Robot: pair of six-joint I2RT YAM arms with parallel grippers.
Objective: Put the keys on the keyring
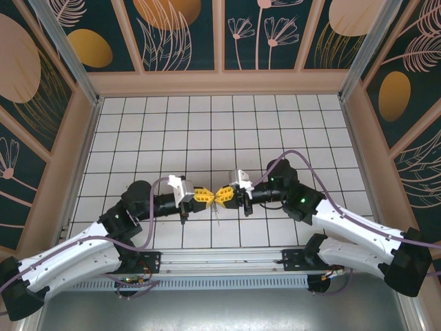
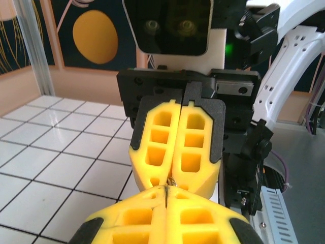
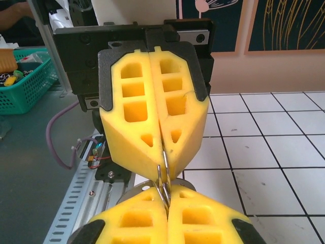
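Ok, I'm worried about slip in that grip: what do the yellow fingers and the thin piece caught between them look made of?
Yellow fingers: likely foam or soft plastic, matte; thick rounded blocks with moulded pockets, no glare. Thin piece: metal by the look, silvery and shiny; narrow wire-like strands with bright glints. Ring or key, I cannot tell.

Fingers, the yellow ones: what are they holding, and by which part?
The left fingers and right fingers each pinch one edge of a thin silvery ring between their tips.

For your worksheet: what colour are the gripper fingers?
Yellow fingers, best in the right wrist view.
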